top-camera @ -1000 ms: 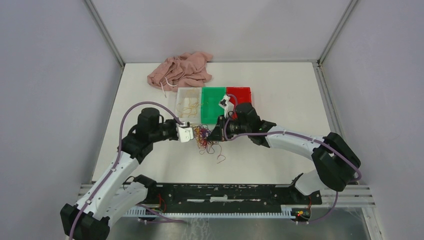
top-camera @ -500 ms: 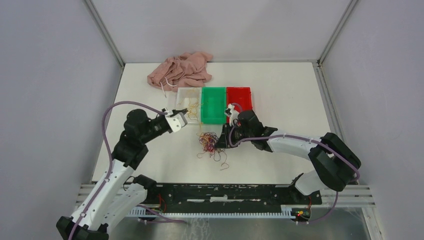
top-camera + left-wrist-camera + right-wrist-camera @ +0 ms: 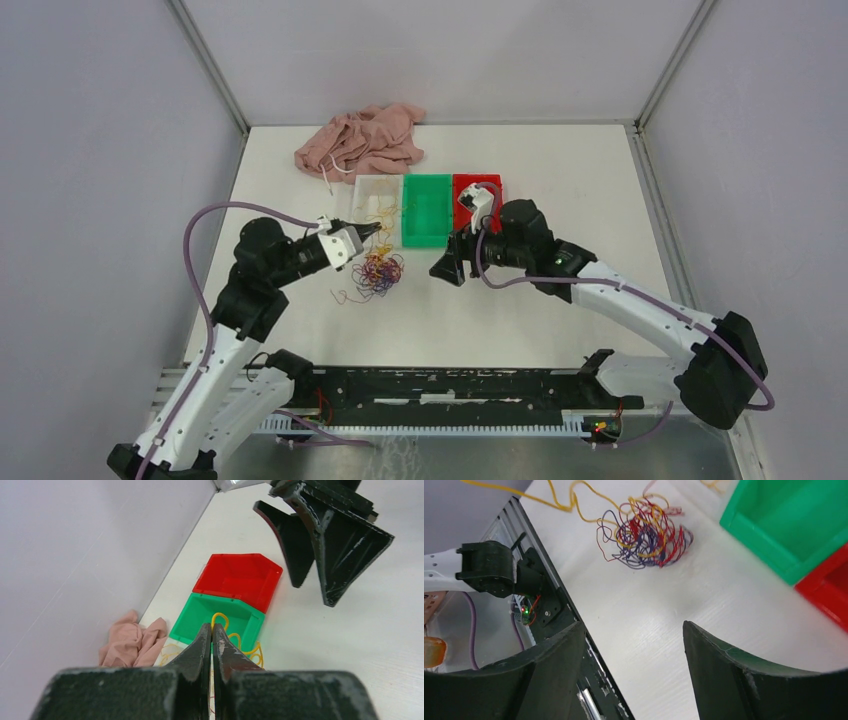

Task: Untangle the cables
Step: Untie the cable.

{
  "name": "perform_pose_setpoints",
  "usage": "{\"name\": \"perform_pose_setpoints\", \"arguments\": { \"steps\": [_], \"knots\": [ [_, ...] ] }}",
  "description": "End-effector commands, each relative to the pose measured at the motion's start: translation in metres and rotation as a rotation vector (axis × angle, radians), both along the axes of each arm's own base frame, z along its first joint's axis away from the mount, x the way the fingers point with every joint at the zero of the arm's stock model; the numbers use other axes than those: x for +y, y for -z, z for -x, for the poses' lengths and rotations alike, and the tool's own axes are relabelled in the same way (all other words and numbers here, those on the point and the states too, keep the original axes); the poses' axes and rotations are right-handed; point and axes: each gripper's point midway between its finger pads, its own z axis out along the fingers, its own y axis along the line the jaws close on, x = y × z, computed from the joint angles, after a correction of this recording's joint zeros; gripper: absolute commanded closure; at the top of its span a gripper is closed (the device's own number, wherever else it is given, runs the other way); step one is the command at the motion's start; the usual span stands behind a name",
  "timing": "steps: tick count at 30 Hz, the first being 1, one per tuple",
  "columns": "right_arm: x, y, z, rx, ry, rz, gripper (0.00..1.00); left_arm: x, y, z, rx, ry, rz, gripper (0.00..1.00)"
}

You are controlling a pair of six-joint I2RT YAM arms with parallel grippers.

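The cables hang as 1 small tangle over the white table, just on the near side of the white bin and close below the left gripper. The right wrist view shows its make-up: red, purple and yellow loops wound together, with 1 yellow strand leading away from the clump and out of that frame. The left wrist view shows only some yellow loops of the tangle, as its own fingers hide the rest. That view shows what the top view is too coarse to give: the 2 jaws pressed tight together, with the yellow strand looping out right at their tips, so the grip is on that strand.

The right gripper stands to the right of the tangle, apart from it, in front of the green bin. Its jaws are spread wide, with nothing but bare table between them. The left wrist view confirms this from the other side.

The top view shows loose yellow strands lying in the white bin. The green bin and the red bin stand in a row with it, touching. A crumpled pink garment lies behind them at the far edge.
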Motion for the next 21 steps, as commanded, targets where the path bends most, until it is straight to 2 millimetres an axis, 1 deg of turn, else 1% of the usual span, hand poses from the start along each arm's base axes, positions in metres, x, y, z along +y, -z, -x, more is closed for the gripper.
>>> {"name": "perform_pose_setpoints", "arguments": {
  "steps": [1,4,5,7,8,11,14,16,21],
  "knots": [
    [0.016,-0.055,-0.012,-0.197,-0.063,-0.105,0.22,-0.011,-0.035,0.019,0.004,0.093,0.088,0.97],
    [0.037,-0.084,-0.016,-0.253,-0.098,-0.214,0.22,-0.014,-0.039,0.022,0.024,0.113,0.103,0.97],
    [0.043,-0.091,-0.018,-0.262,-0.104,-0.242,0.23,-0.015,-0.040,0.023,0.031,0.118,0.107,0.97],
    [0.057,-0.098,-0.020,-0.257,-0.119,-0.283,0.24,-0.016,-0.043,0.025,0.040,0.130,0.110,0.97],
    [0.064,-0.099,-0.019,-0.255,-0.131,-0.291,0.24,-0.017,-0.045,0.026,0.043,0.135,0.114,0.97],
    [0.084,-0.098,-0.016,-0.265,-0.164,-0.310,0.25,-0.018,-0.048,0.027,0.051,0.145,0.121,0.97],
    [0.098,-0.092,-0.013,-0.258,-0.172,-0.310,0.28,-0.020,-0.051,0.028,0.058,0.155,0.126,0.97],
    [0.104,-0.082,-0.013,-0.236,-0.168,-0.305,0.32,-0.022,-0.054,0.030,0.055,0.168,0.128,0.97],
    [0.109,-0.050,-0.021,-0.162,-0.124,-0.277,0.44,-0.026,-0.070,0.035,0.046,0.199,0.152,0.97]
  ]
}}
